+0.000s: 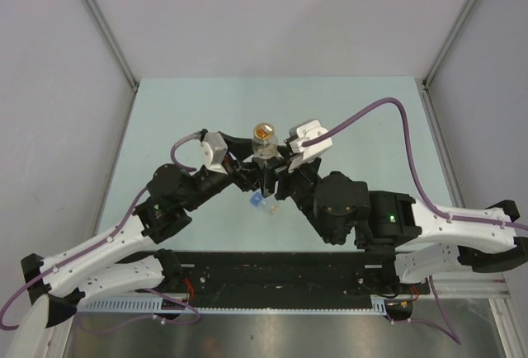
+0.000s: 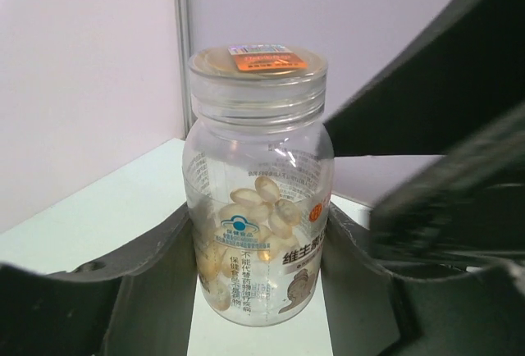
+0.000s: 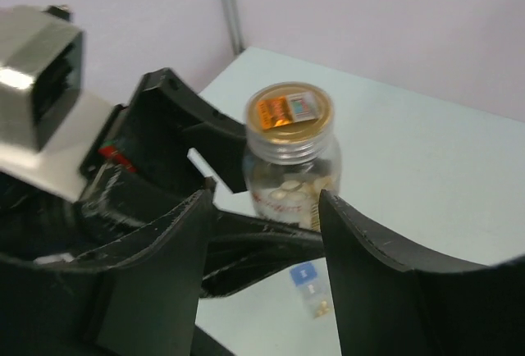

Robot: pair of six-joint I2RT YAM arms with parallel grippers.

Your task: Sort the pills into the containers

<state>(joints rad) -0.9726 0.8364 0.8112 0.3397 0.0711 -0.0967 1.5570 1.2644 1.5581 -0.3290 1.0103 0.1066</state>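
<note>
The stubby round jar (image 2: 258,200), clear with a gold-orange sticker on its lid, holds several pale tan pills (image 2: 271,204). My left gripper (image 2: 258,290) is shut on its lower body, one finger against each side. The jar also shows at the table's middle in the top view (image 1: 263,137) and in the right wrist view (image 3: 291,155). The slim vial with a blue cap (image 3: 310,285) lies on its side with a few tan pills (image 3: 322,308) inside. My right gripper (image 3: 265,200) is open and empty, hovering above the vial (image 1: 258,202), just in front of the jar.
The pale green table (image 1: 165,127) is boxed in by white walls with grey corner posts (image 1: 99,20). Both arms meet at the middle. A purple cable (image 1: 388,106) loops over the right arm. The black base rail (image 1: 272,280) runs along the near edge.
</note>
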